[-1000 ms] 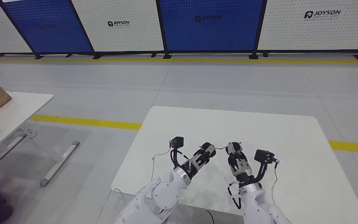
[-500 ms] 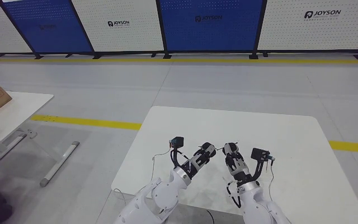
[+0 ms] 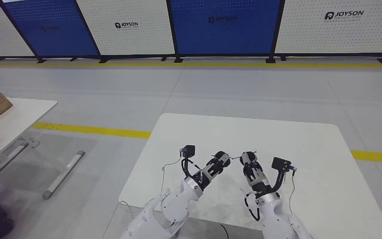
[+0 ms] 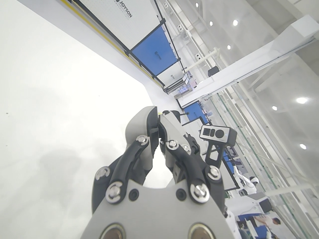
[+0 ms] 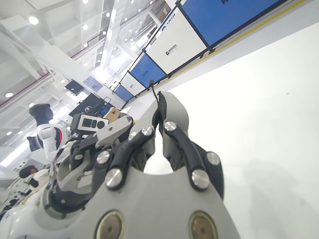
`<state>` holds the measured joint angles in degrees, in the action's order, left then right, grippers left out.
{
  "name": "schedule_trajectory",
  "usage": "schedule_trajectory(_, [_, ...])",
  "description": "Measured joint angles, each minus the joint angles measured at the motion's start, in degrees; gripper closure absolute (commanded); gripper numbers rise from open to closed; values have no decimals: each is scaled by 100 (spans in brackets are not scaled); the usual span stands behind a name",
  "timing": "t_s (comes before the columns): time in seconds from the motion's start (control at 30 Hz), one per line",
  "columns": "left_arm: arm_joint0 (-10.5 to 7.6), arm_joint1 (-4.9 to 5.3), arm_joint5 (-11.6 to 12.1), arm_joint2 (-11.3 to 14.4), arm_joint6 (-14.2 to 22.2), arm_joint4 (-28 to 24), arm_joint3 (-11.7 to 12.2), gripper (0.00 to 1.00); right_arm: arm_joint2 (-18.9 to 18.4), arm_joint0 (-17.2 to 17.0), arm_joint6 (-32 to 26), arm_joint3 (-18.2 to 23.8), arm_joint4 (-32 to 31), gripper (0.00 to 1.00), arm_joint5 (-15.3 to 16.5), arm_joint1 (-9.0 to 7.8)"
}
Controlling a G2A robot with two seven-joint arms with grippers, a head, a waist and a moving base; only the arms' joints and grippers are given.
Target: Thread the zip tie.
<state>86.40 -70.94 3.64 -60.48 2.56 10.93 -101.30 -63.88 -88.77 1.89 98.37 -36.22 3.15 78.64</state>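
A thin black zip tie (image 3: 235,158) spans the small gap between my two grippers, above the near part of the white table (image 3: 286,137). My right gripper (image 5: 159,100) is shut on the tie, and the tie's tip (image 5: 151,85) pokes out past its fingertips. My left gripper (image 4: 156,123) is shut as well, tip to tip with the right gripper (image 4: 172,123); the tie's other end runs into its closed pads. From above, the left gripper (image 3: 221,159) and the right gripper (image 3: 247,159) sit side by side.
The white table stretches bare beyond and to both sides of the grippers. A second white table (image 3: 24,116) stands far off to the left across the floor. Blue and white partition panels (image 3: 224,27) line the back of the room.
The right gripper edged slightly toward the left one, then moved back. Both grippers have stayed shut.
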Motion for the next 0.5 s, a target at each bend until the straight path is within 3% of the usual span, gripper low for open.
schedule_trajectory(0.13, [-18,-6,-50,13,-45,50,16,100,13,7,5,-19,-12,62,-17,5])
schedule_trajectory(0.2, [-31,-10,-79,25,-70,98,33,100,26,-1,-10,-12,-19,60,36,5])
schedule_trajectory(0.33, [-50,-18,-111,47,-122,148,56,100,26,-57,-10,44,-63,60,143,-4])
schedule_trajectory(0.5, [-68,-28,-129,53,-184,175,78,100,8,-111,26,73,-134,67,199,-14])
